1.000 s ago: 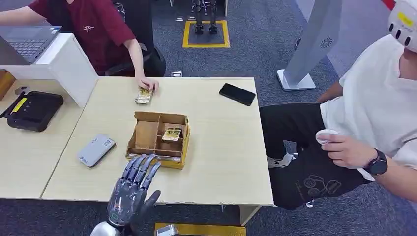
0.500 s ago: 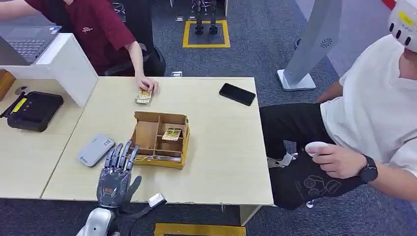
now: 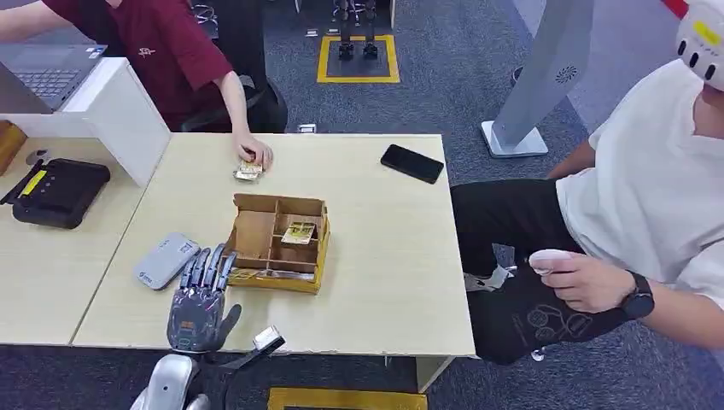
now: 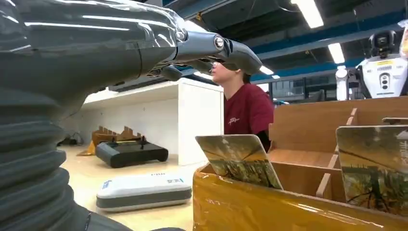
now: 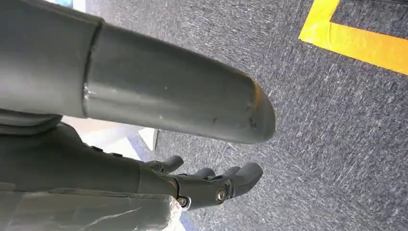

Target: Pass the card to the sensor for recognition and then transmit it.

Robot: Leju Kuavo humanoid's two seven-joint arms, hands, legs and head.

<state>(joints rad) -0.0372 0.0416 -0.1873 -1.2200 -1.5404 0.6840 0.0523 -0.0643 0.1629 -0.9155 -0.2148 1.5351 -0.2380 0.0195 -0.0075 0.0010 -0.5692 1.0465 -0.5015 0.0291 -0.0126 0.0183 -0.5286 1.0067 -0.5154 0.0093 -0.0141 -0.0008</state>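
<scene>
We log a pale wooden worktop (image 3: 376,256) carrying a divided cardboard box (image 3: 275,242), its yellow front wall facing the robot. In one inner compartment we note a card (image 3: 299,231) lying flat; in the left wrist view we see two more cards (image 4: 239,159) leaning upright behind the box's yellow front wall. Just left of the box lies a grey sensor (image 3: 167,260), flat on the worktop. The left robot hand (image 3: 198,301) hovers at the near edge between sensor and box, fingers extended and spread, holding nothing; its fingertips reach close to the box's front left corner, and we cannot tell whether they touch it. The right robot hand (image 5: 202,180) hangs over grey carpet beside a yellow floor stripe, fingers loosely curled but apart, empty. At the far edge a person in a dark red shirt rests a hand (image 3: 253,151) on a small stack of cards (image 3: 248,171). A black phone (image 3: 412,163) lies toward the far right corner. A black device (image 3: 58,192) sits on the adjoining worktop to the left. A seated person in a white shirt (image 3: 649,205) is at the right.
</scene>
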